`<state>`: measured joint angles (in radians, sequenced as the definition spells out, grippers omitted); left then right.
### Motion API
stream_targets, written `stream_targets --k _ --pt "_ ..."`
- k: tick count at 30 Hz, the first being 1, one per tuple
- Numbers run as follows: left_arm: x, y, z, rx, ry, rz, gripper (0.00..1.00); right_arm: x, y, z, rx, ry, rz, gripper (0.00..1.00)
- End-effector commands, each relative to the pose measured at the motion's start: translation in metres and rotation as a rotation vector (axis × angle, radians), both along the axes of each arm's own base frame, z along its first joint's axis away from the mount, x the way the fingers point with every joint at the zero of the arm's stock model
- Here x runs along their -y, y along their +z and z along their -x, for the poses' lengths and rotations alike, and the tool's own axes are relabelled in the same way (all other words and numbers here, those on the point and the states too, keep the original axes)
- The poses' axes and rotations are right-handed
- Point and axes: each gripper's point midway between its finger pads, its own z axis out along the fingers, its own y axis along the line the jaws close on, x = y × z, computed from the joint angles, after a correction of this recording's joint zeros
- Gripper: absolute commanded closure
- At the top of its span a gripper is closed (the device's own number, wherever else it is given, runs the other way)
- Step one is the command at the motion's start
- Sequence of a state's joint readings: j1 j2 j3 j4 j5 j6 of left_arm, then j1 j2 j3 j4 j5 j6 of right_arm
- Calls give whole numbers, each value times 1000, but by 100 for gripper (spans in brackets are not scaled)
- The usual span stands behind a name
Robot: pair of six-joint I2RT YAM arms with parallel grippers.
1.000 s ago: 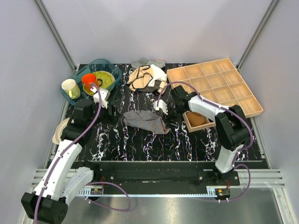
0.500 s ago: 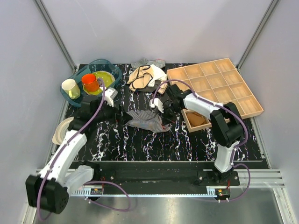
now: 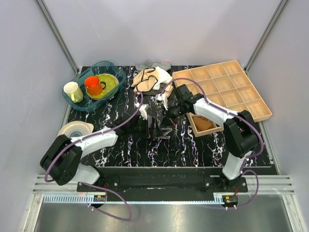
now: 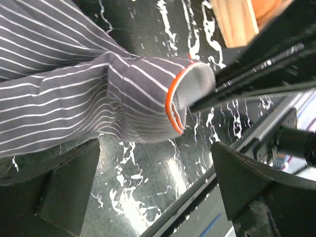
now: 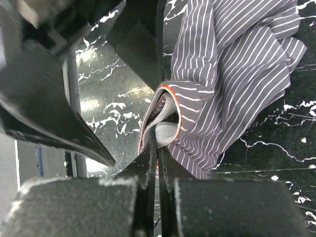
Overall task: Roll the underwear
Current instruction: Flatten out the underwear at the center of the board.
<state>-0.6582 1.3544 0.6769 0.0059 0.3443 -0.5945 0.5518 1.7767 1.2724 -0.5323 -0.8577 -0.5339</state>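
Observation:
The underwear (image 3: 157, 123), grey with fine white stripes and an orange-red edged hem (image 4: 174, 101), lies bunched in the middle of the black marbled table. My right gripper (image 5: 158, 140) is shut on that folded hem, and its thin fingers (image 4: 247, 84) show in the left wrist view pinching the cloth. In the top view the right gripper (image 3: 167, 113) sits at the underwear's right side. My left gripper (image 4: 155, 145) is open wide just off the hem, its fingers (image 4: 64, 187) low over the table with nothing between them. From above, the left gripper (image 3: 146, 120) is at the cloth's left side.
A wooden compartment tray (image 3: 227, 87) fills the back right. A small wooden box (image 3: 203, 124) holds a tan roll. A beige-and-white garment (image 3: 150, 79) lies behind the underwear. A blue bin (image 3: 94, 84) with cups stands back left, and a pale plate (image 3: 75, 129) at the left edge.
My left arm swung right from the bin side to the underwear and its jaws opened wide. My right gripper shut on the hem, and the cloth bunched up toward the middle.

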Motion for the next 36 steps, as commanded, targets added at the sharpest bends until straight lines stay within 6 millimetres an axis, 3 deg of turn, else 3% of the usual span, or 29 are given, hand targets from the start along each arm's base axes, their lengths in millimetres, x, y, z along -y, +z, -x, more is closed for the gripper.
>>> stream_targets --k 1,6,7,9,13,17,19,22,24,26,29,33,36 --pt "11 -2 -32 7 222 34 3 -13 5 -5 -53 -38 -44 100" --pt "6 -27 -30 -2 267 -106 9 -15 8 -7 -59 -47 -46 100" --pt "5 -31 -30 -4 270 -116 14 -15 9 -7 -55 -48 -49 100" --pt "5 -34 -30 1 261 -126 34 -14 9 -7 -54 -52 -46 100" --pt "5 -36 -26 5 216 -147 52 -12 7 -12 -24 -63 -24 100" --pt "5 -25 -18 69 116 -141 73 -6 6 -17 21 -69 9 100" --pt "11 -12 -9 94 39 -105 80 -2 8 -18 51 -56 27 100" --pt "13 9 2 131 -81 -106 82 5 14 -17 120 -22 84 100" --pt "5 10 17 106 -151 -150 83 16 18 -8 162 18 146 100" --pt "-2 27 30 109 -210 -164 86 19 29 -1 231 81 154 100" --pt "-12 48 61 57 -325 -158 87 28 63 27 294 170 134 100" --pt "-18 104 101 51 -472 -56 88 41 119 77 338 262 70 100" --pt "-34 144 124 84 -521 -35 88 37 158 100 369 282 -18 100"
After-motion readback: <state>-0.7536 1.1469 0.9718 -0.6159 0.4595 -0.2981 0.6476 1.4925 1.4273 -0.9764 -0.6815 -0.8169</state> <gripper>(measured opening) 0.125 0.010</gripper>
